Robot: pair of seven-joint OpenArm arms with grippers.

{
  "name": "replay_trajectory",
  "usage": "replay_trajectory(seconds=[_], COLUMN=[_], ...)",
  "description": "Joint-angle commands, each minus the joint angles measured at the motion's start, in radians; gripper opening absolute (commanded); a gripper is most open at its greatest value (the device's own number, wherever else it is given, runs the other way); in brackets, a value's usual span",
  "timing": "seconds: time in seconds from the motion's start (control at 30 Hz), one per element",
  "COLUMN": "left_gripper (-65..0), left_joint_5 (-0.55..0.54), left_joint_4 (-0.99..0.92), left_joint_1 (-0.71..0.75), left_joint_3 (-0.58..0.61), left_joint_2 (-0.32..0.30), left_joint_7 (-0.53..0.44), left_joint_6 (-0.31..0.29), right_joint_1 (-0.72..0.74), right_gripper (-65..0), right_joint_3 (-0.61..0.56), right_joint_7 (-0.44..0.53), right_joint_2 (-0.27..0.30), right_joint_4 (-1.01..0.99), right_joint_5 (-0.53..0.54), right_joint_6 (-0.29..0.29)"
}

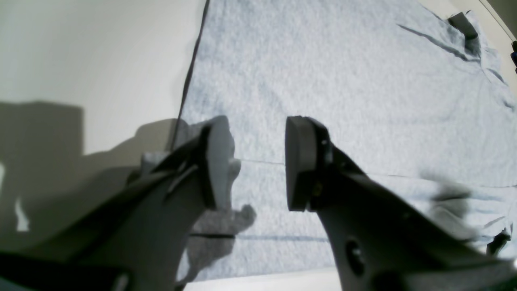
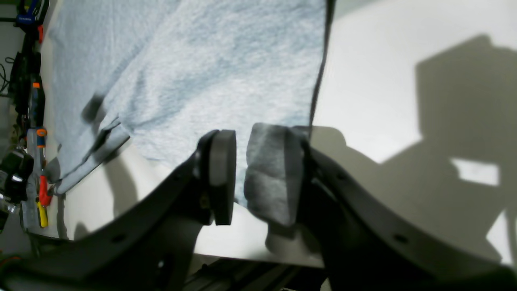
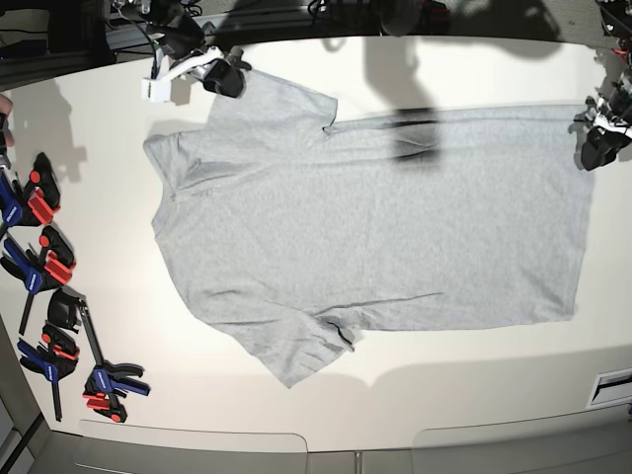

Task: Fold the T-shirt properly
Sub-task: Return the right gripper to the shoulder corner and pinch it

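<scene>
The light grey T-shirt [image 3: 375, 227] lies spread flat on the white table [image 3: 444, 395], collar to the left and hem to the right, plain side up. My right gripper [image 3: 225, 77] is at the far sleeve at the top left. In the right wrist view this gripper [image 2: 248, 133] is open a narrow gap, with the shirt cloth [image 2: 274, 173] lying on the table below the fingers. My left gripper [image 3: 595, 146] is at the far hem corner on the right. In the left wrist view it [image 1: 258, 125] is part open, and the hem cloth [image 1: 222, 161] lies below the fingers.
Several blue and red-orange clamps [image 3: 44, 257] lie along the table's left edge and also show in the right wrist view [image 2: 38, 161]. A small white label [image 3: 612, 385] sits at the front right edge. Dark equipment stands behind the table's far edge.
</scene>
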Motion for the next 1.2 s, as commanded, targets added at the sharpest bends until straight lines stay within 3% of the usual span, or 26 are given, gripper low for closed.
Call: replay_trajectory(seconds=[0.0, 0.43, 0.87, 1.07, 1.17], left_gripper=[-43.2, -43.2, -43.2, -43.2, -43.2], left_joint_5=[-0.02, -0.02, -0.02, -0.021, -0.02], left_joint_4=[0.018, 0.018, 0.018, 0.018, 0.018], left_joint_1=[-0.003, -0.003, -0.003, -0.003, -0.003], left_joint_3=[-0.008, -0.008, -0.008, -0.008, -0.008], left_joint_2=[-0.023, -0.023, -0.023, -0.022, -0.023], left_joint_7=[-0.015, -0.016, -0.016, -0.016, -0.016], left_joint_6=[-0.012, -0.012, -0.012, -0.012, -0.012], right_joint_1=[-0.007, -0.005, -0.002, -0.002, -0.002], right_gripper=[-45.8, -45.8, -45.8, -45.8, -45.8], right_joint_3=[0.017, 0.055, 0.054, -0.012, -0.068], right_joint_7=[0.01, 0.106, 0.063, 0.055, 0.056], right_joint_2=[0.008, 0.008, 0.006, 0.006, 0.006], right_joint_4=[0.013, 0.03, 0.041, 0.04, 0.04], right_joint_5=[0.003, 0.002, -0.027, -0.034, -0.092], right_joint_6=[-0.01, -0.001, 0.001, 0.001, -0.001])
